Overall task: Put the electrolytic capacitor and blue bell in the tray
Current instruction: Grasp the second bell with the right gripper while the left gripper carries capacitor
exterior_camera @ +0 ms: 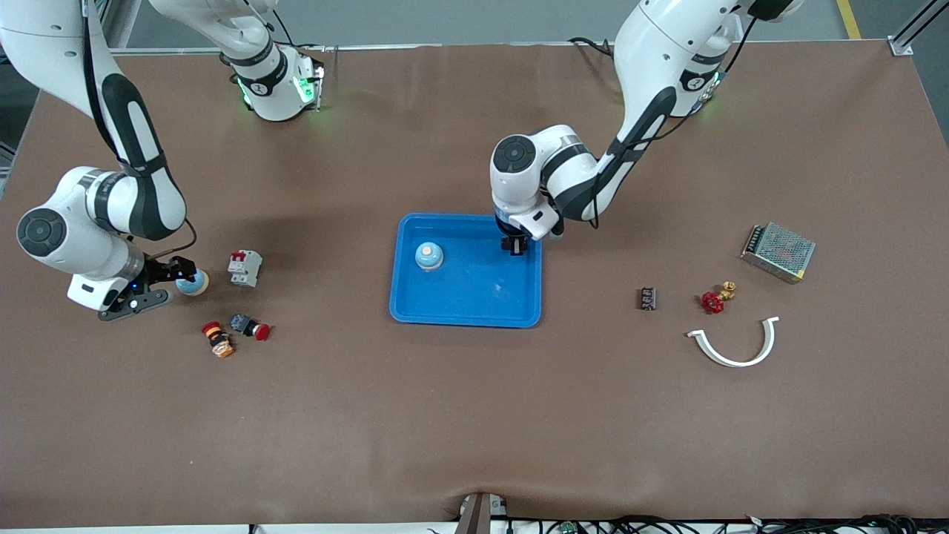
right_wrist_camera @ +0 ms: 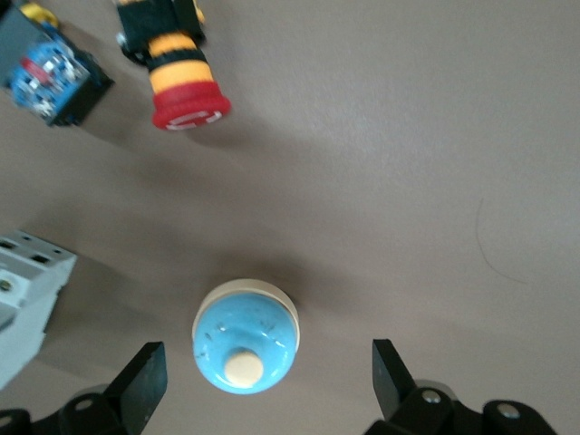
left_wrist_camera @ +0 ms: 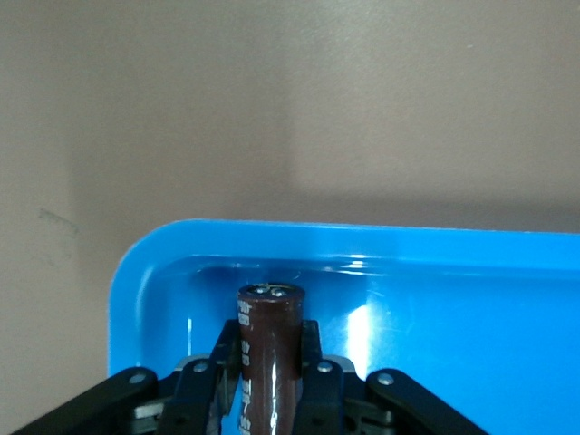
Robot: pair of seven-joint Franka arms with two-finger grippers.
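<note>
Left gripper (exterior_camera: pixel 514 245), clamped on the brown electrolytic capacitor (left_wrist_camera: pixel 268 358), hangs low over the blue tray (exterior_camera: pixel 467 311) at the corner toward the left arm's base, the capacitor's long axis running out past the fingertips toward the tray wall. Right gripper (exterior_camera: pixel 164 285), jaws wide apart, is still above and short of a blue bell (right_wrist_camera: pixel 245 335) on the table toward the right arm's end, well apart from the tray; a second blue bell (exterior_camera: pixel 429 256) already sits in the tray.
</note>
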